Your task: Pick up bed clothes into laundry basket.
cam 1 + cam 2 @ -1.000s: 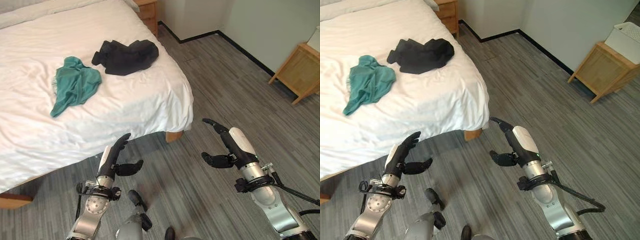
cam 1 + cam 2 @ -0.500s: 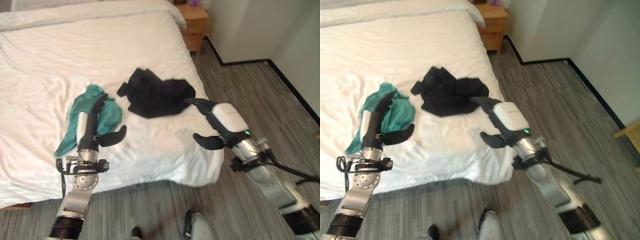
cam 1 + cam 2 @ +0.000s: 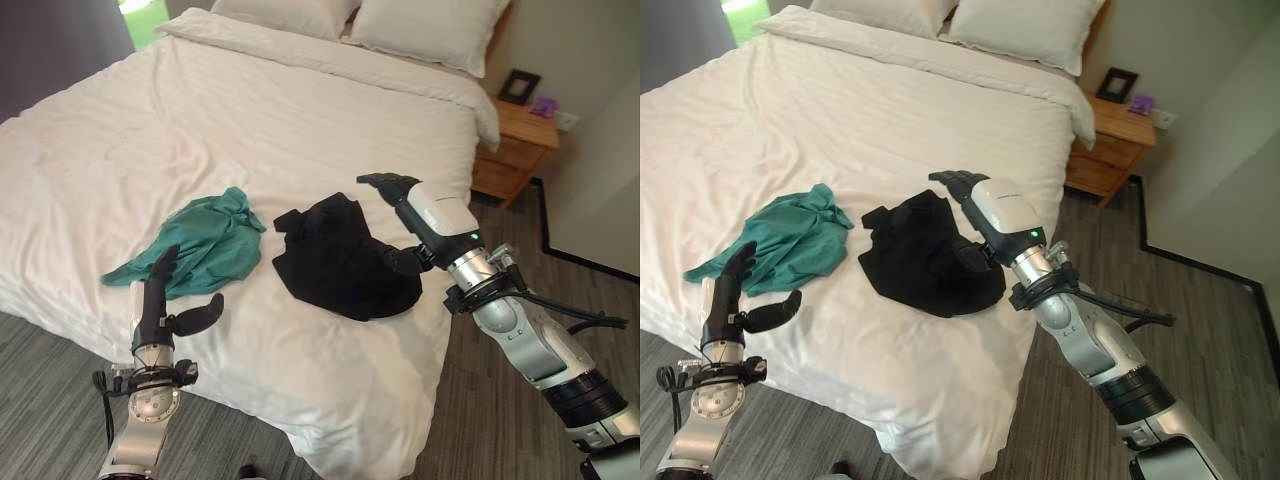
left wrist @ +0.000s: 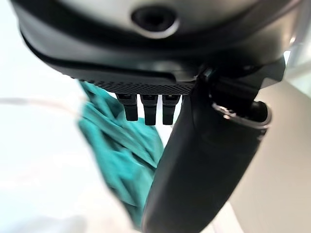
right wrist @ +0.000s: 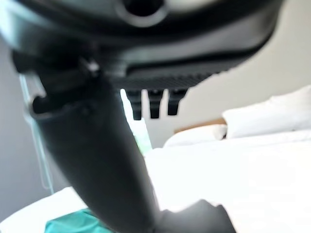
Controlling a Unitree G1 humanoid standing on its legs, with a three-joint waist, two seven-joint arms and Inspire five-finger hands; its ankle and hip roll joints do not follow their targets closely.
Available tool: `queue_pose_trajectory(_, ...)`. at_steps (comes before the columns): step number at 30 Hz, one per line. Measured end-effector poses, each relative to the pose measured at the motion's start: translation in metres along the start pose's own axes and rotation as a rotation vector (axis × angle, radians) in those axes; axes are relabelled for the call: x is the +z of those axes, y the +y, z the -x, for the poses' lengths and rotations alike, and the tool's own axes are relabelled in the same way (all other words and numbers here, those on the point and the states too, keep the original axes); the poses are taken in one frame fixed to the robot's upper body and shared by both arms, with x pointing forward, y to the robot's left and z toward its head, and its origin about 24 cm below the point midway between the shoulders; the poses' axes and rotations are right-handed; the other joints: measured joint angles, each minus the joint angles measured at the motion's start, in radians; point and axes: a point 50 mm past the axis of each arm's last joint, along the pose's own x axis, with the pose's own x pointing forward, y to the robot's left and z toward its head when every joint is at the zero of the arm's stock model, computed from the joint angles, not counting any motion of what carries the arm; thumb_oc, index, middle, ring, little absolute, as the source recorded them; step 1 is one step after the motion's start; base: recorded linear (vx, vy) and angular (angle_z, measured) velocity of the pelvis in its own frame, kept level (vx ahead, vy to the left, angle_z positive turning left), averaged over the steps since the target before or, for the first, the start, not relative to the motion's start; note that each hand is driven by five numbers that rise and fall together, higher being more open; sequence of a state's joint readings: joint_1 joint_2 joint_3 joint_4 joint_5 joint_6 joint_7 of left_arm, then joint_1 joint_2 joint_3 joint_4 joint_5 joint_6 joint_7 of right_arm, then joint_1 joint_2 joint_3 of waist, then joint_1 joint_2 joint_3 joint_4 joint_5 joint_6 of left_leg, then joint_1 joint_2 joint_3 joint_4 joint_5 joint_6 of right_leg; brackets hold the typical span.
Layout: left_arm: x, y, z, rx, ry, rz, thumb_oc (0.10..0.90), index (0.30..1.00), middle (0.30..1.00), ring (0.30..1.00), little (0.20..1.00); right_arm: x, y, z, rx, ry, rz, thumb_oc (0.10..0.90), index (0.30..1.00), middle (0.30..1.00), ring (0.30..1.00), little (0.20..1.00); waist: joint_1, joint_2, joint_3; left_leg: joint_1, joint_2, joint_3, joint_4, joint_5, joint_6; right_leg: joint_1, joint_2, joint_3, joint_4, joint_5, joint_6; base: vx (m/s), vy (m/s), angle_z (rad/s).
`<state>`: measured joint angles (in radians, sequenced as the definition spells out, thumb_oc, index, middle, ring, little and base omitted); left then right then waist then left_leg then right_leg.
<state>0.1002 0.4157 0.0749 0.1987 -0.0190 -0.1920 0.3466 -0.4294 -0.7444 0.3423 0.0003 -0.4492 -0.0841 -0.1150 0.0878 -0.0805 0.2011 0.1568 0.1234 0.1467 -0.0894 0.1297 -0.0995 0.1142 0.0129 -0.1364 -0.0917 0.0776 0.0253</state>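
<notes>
A crumpled black garment (image 3: 340, 258) lies near the bed's right edge, with a teal garment (image 3: 205, 243) to its left. My right hand (image 3: 415, 215) hovers over the black garment's right side, open, fingers straight and thumb reaching down toward the cloth. Near the bed's front edge my left hand (image 3: 157, 305) stands upright and open, just below the teal garment (image 4: 121, 150), holding nothing.
The white bed (image 3: 250, 120) has two pillows (image 3: 420, 25) at its head. A wooden nightstand (image 3: 510, 150) with small items stands to the right against the wall. Grey plank floor (image 3: 1200, 340) runs along the bed's right side.
The camera has swung, so the whole scene shifted. My right hand has come up over the black garment. My left hand has risen to the bed's front edge.
</notes>
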Motion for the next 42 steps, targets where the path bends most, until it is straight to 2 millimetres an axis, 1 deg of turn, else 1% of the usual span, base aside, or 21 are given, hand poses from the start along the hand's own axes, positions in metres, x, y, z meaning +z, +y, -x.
queue_pose_trajectory(3, 0.003, -0.003, -0.003, 0.004, -0.004, 0.035, 0.800, 0.900, 0.900, 0.900, 0.900, -0.013, 0.008, 0.011, 0.027, 0.066, -0.009, 0.800, 0.900, 0.900, 0.900, 0.900, 0.004, 0.001, 0.000, -0.026, -0.009, -0.048, -0.001, -0.005, -0.007, 0.015, -0.016, -0.072, 0.000, -0.014, 0.007, 0.03, -0.041, 0.65)
queue_pose_trajectory(4, 0.009, -0.005, -0.006, 0.007, -0.023, 0.049, 0.800, 0.900, 0.900, 0.900, 0.900, -0.021, 0.010, 0.017, 0.034, 0.108, -0.012, 0.800, 0.900, 0.900, 0.900, 0.900, 0.002, 0.006, 0.000, -0.033, -0.015, -0.051, -0.001, -0.032, -0.008, 0.023, -0.021, -0.108, -0.001, -0.044, 0.002, 0.06, -0.038, 1.08)
queue_pose_trajectory(6, 0.014, -0.006, -0.011, 0.005, -0.042, 0.053, 0.800, 0.900, 0.900, 0.900, 0.900, -0.028, 0.013, 0.023, 0.037, 0.147, -0.026, 0.800, 0.900, 0.900, 0.900, 0.900, -0.009, 0.025, 0.002, -0.051, -0.010, -0.057, 0.000, -0.065, 0.003, 0.029, -0.016, -0.164, -0.001, -0.052, 0.003, 0.05, -0.015, 0.93)
queue_pose_trajectory(10, 0.016, -0.001, -0.015, 0.008, -0.057, 0.033, 0.800, 0.900, 0.900, 0.900, 0.900, -0.037, 0.030, 0.030, 0.088, 0.202, -0.064, 0.800, 0.900, 0.900, 0.900, 0.900, 0.035, 0.023, -0.001, -0.062, -0.036, -0.055, -0.001, -0.068, 0.015, 0.027, -0.044, -0.173, -0.001, -0.058, 0.016, 0.04, 0.017, 0.24)
queue_pose_trajectory(13, 0.022, 0.003, -0.020, -0.009, -0.085, -0.003, 0.800, 0.900, 0.900, 0.900, 0.900, -0.053, 0.058, 0.032, 0.177, 0.301, -0.094, 0.800, 0.900, 0.900, 0.900, 0.900, 0.041, 0.019, -0.006, -0.071, -0.056, -0.058, -0.003, -0.068, 0.034, 0.025, -0.067, -0.184, -0.001, -0.049, 0.029, 0.08, 0.028, 0.11)
queue_pose_trajectory(14, 0.025, 0.002, -0.022, -0.017, -0.098, -0.006, 0.800, 0.900, 0.900, 0.900, 0.900, -0.061, 0.066, 0.035, 0.209, 0.345, -0.092, 0.800, 0.900, 0.900, 0.900, 0.900, 0.051, 0.021, -0.008, -0.082, -0.063, -0.062, -0.003, -0.064, 0.037, 0.023, -0.074, -0.191, -0.001, -0.045, 0.035, 0.10, 0.021, 0.09)
queue_pose_trajectory(15, 0.030, 0.000, -0.026, -0.034, -0.119, -0.004, 0.800, 0.900, 0.900, 0.900, 0.900, -0.078, 0.084, 0.039, 0.278, 0.454, -0.083, 0.800, 0.900, 0.900, 0.900, 0.900, 0.056, 0.021, -0.012, -0.085, -0.070, -0.067, -0.002, -0.065, 0.039, 0.020, -0.080, -0.192, -0.001, -0.044, 0.038, 0.05, 0.007, 0.10)
queue_pose_trajectory(16, 0.034, -0.003, -0.028, -0.044, -0.130, 0.007, 0.800, 0.900, 0.900, 0.900, 0.900, -0.086, 0.089, 0.043, 0.312, 0.502, -0.066, 0.800, 0.900, 0.900, 0.900, 0.900, 0.058, 0.021, -0.016, -0.084, -0.072, -0.069, 0.000, -0.060, 0.046, 0.015, -0.082, -0.192, -0.001, -0.041, 0.043, 0.04, 0.003, 0.15)
queue_pose_trajectory(18, 0.042, -0.004, -0.032, -0.049, -0.159, 0.028, 0.800, 0.900, 0.900, 0.900, 0.900, -0.099, 0.093, 0.053, 0.341, 0.585, -0.050, 0.800, 0.900, 0.900, 0.900, 0.900, 0.067, 0.024, -0.017, -0.102, -0.082, -0.079, 0.001, -0.048, 0.054, 0.005, -0.090, -0.214, -0.001, -0.040, 0.047, 0.04, 0.007, 0.21)
queue_pose_trajectory(23, 0.038, 0.004, -0.031, -0.043, -0.142, 0.036, 0.800, 0.900, 0.900, 0.900, 0.900, -0.110, 0.089, 0.038, 0.289, 0.665, -0.049, 0.800, 0.900, 0.900, 0.900, 0.900, 0.071, 0.034, -0.018, -0.127, -0.085, -0.077, 0.001, -0.048, 0.054, -0.017, -0.093, -0.216, -0.002, -0.043, 0.052, 0.02, 0.002, 0.02)
queue_pose_trajectory(24, 0.033, 0.007, -0.027, -0.046, -0.124, 0.043, 0.800, 0.900, 0.900, 0.900, 0.900, -0.112, 0.091, 0.036, 0.266, 0.695, -0.073, 0.400, 0.300, 0.300, 0.300, 0.300, 0.072, 0.037, -0.020, -0.141, -0.084, -0.079, 0.001, -0.047, 0.053, -0.032, -0.093, -0.217, -0.002, -0.044, 0.054, -0.01, -0.019, 0.05)
queue_pose_trajectory(27, 0.024, 0.007, -0.020, -0.075, -0.091, 0.048, 0.800, 0.900, 0.900, 0.900, 0.900, -0.118, 0.091, 0.042, 0.234, 0.744, -0.112, 0.400, 0.300, 0.300, 0.300, 0.300, 0.088, 0.045, -0.022, -0.155, -0.084, -0.090, 0.001, -0.044, 0.049, -0.039, -0.093, -0.228, -0.003, -0.046, 0.056, -0.01, -0.024, 0.11)
queue_pose_trajectory(33, 0.028, 0.012, -0.025, -0.073, -0.101, 0.077, 0.800, 0.900, 0.900, 0.900, 0.900, -0.127, 0.069, 0.043, 0.154, 0.762, -0.122, 0.400, 0.300, 0.300, 0.300, 0.300, 0.090, 0.061, -0.028, -0.183, -0.084, -0.106, 0.001, -0.036, 0.040, -0.056, -0.092, -0.249, -0.007, -0.045, 0.056, -0.01, 0.004, 0.10)
queue_pose_trajectory(34, 0.035, 0.019, -0.028, -0.044, -0.131, 0.080, 0.800, 0.900, 0.900, 0.900, 0.900, -0.122, 0.057, 0.039, 0.142, 0.712, -0.119, 0.400, 0.300, 0.300, 0.300, 0.300, 0.065, 0.062, -0.028, -0.178, -0.084, -0.102, 0.003, -0.036, 0.040, -0.064, -0.093, -0.237, -0.008, -0.042, 0.055, -0.05, 0.057, -0.15)
queue_pose_trajectory(35, 0.042, 0.025, -0.030, -0.027, -0.158, 0.076, 0.800, 0.900, 0.900, 0.900, 0.900, -0.116, 0.049, 0.035, 0.122, 0.659, -0.114, 0.400, 0.300, 0.300, 0.300, 0.300, 0.066, 0.066, -0.027, -0.179, -0.083, -0.089, 0.002, -0.033, 0.043, -0.064, -0.093, -0.227, -0.001, -0.041, 0.056, -0.02, 0.078, -0.46)
queue_pose_trajectory(36, 0.054, 0.033, -0.032, 0.004, -0.212, 0.080, 0.800, 0.900, 0.900, 0.900, 0.900, -0.109, 0.036, 0.028, 0.080, 0.589, -0.104, 0.400, 0.300, 0.300, 0.300, 0.300, 0.054, 0.063, -0.027, -0.169, -0.079, -0.056, 0.003, -0.034, 0.043, -0.076, -0.093, -0.198, -0.001, -0.032, 0.054, 0.01, 0.076, -0.56)
queue_pose_trajectory(38, 0.078, 0.035, -0.035, 0.015, -0.308, 0.096, 0.800, 0.900, 0.900, 0.900, 0.900, -0.094, 0.006, 0.030, 0.006, 0.472, -0.079, 0.400, 0.300, 0.300, 0.300, 0.300, 0.048, 0.069, -0.018, -0.159, -0.078, -0.015, 0.002, -0.038, 0.050, -0.079, -0.093, -0.156, -0.001, -0.026, 0.055, 0.03, 0.089, -0.61)
queue_pose_trajectory(39, 0.084, 0.037, -0.036, 0.023, -0.338, 0.092, 0.800, 0.900, 0.900, 0.900, 0.900, -0.090, -0.003, 0.028, -0.014, 0.435, -0.068, 0.400, 0.300, 0.300, 0.300, 0.300, 0.031, 0.068, -0.017, -0.150, -0.077, -0.002, 0.002, -0.042, 0.055, -0.081, -0.092, -0.144, -0.001, -0.024, 0.057, 0.01, 0.070, -0.57)
queue_pose_trajectory(40, 0.099, 0.037, -0.043, 0.037, -0.396, 0.082, 0.800, 0.900, 0.900, 0.900, 0.900, -0.082, -0.031, 0.030, -0.090, 0.371, -0.048, 0.400, 0.300, 0.300, 0.300, 0.300, 0.007, 0.073, -0.016, -0.136, -0.077, 0.021, 0.001, -0.046, 0.061, -0.071, -0.092, -0.125, -0.001, -0.024, 0.059, 0.01, 0.066, -0.56)
queue_pose_trajectory(41, 0.105, 0.038, -0.047, 0.040, -0.420, 0.074, 0.800, 0.900, 0.900, 0.900, 0.900, -0.081, -0.043, 0.030, -0.148, 0.353, -0.048, 0.400, 0.300, 0.300, 0.300, 0.300, 0.000, 0.069, -0.014, -0.126, -0.075, 0.038, 0.001, -0.047, 0.062, -0.070, -0.091, -0.104, -0.001, -0.022, 0.060, 0.03, 0.068, -0.62)
queue_pose_trajectory(42, 0.112, 0.036, -0.052, 0.042, -0.444, 0.066, 0.800, 0.900, 0.900, 0.900, 0.900, -0.081, -0.060, 0.030, -0.210, 0.345, -0.043, 0.400, 0.300, 0.300, 0.300, 0.300, -0.033, 0.063, -0.012, -0.107, -0.073, 0.059, 0.001, -0.052, 0.060, -0.067, -0.088, -0.083, -0.001, -0.019, 0.060, 0.00, 0.048, -0.46)
